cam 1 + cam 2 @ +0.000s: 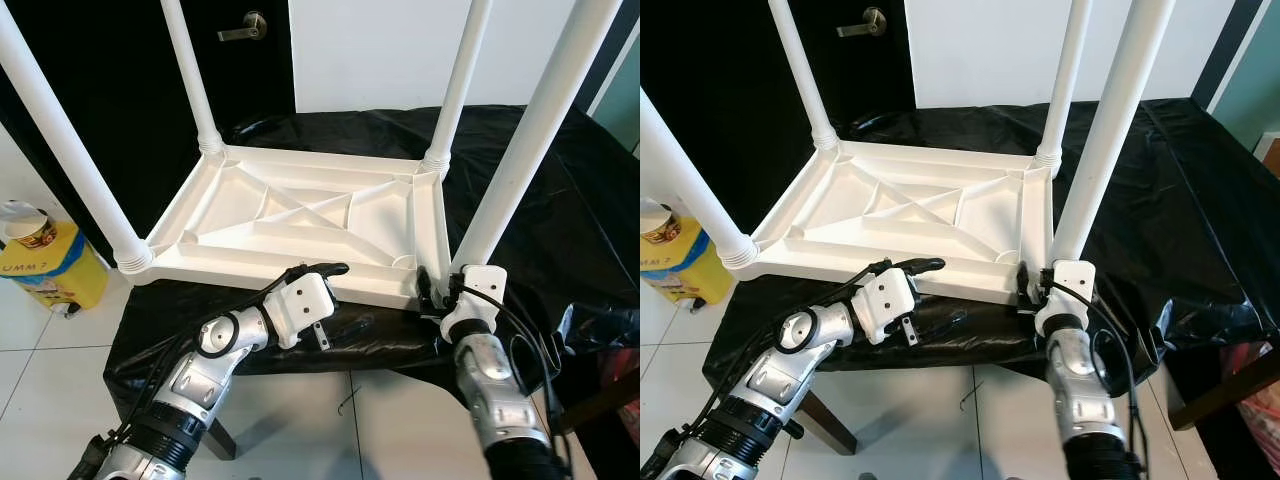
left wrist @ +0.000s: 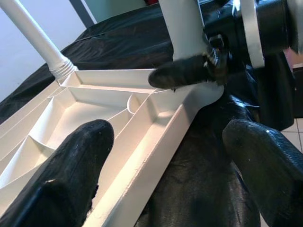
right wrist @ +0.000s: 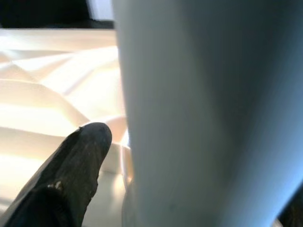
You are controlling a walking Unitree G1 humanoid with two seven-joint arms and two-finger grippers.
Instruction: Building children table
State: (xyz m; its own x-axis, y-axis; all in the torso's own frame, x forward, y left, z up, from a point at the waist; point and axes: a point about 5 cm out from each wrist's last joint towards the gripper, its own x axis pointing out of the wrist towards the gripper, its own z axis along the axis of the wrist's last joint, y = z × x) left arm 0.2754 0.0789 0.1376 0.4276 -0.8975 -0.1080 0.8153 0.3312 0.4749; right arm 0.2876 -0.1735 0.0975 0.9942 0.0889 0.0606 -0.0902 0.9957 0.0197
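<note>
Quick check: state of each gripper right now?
Left gripper: jaws open, straddling the near edge of the upturned white tabletop, holding nothing.
Right gripper: at the base of the near right table leg; grip cannot be told.

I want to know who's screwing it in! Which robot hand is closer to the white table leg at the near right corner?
Right. The right hand is at the base of that leg; the left hand is farther along the tabletop's near edge.
</note>
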